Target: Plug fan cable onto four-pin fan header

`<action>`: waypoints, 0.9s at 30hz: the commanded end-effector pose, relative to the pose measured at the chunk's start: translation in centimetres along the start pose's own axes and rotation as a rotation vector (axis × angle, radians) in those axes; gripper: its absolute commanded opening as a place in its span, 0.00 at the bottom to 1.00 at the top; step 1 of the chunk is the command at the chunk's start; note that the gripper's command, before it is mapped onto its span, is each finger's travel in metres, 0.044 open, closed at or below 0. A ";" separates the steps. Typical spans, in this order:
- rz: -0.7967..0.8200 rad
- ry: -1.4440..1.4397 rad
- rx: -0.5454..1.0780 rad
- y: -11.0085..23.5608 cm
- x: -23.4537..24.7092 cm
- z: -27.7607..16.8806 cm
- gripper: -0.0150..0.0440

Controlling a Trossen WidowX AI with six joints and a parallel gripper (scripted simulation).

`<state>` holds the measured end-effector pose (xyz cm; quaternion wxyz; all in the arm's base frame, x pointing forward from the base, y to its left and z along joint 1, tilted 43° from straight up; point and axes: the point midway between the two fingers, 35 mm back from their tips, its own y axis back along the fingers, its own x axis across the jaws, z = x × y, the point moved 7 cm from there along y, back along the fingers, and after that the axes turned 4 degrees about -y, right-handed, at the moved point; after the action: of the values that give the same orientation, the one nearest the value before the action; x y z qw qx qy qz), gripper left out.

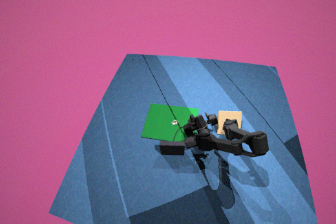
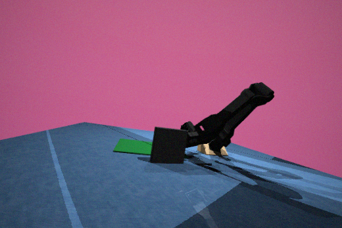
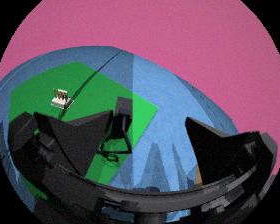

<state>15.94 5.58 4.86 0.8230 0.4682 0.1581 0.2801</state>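
The white header (image 3: pixel 62 101) (image 1: pixel 174 122) with upright pins stands on the green board (image 1: pixel 155 117) (image 3: pixel 28 90) (image 2: pixel 129 146). No plug sits on it. My gripper (image 3: pixel 150 117) is wide open, with nothing clamped between its fingers. In the wrist view the small dark plug (image 3: pixel 123 105) is just inside the tip of the left finger, standing apart from the header. Whether it touches that finger is unclear. A thin dark cable (image 3: pixel 113 152) loops below it. In the top view the arm hides the plug, and the gripper is over the board's right side.
A black box (image 1: pixel 172 148) (image 2: pixel 168 145) stands at the board's near edge, close to the arm; the cable appears to run from it. A beige block (image 1: pixel 229 114) (image 2: pixel 204 150) is right of the board, beside the arm's base. Shadow bands cross the blue table (image 1: pixel 113 172).
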 end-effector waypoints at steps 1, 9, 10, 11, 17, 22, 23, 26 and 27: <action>-0.113 0.036 0.232 -1.6 1.9 3.1 1.00; -0.160 0.090 0.384 -2.1 2.0 4.7 1.00; -0.163 0.096 0.403 -2.1 2.0 5.0 1.00; -0.166 0.101 0.423 -2.2 2.0 5.2 1.00; -0.172 0.127 0.544 -2.5 1.9 6.5 1.00; -0.161 0.141 0.645 -2.7 1.8 7.7 1.00; -0.157 0.143 0.665 -2.8 1.7 8.0 1.00; -0.142 0.147 0.724 -2.9 1.6 8.7 1.00; -0.136 0.147 0.744 -3.0 1.5 9.0 1.00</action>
<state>20.00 1.59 6.78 0.6760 0.6329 0.3124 0.2119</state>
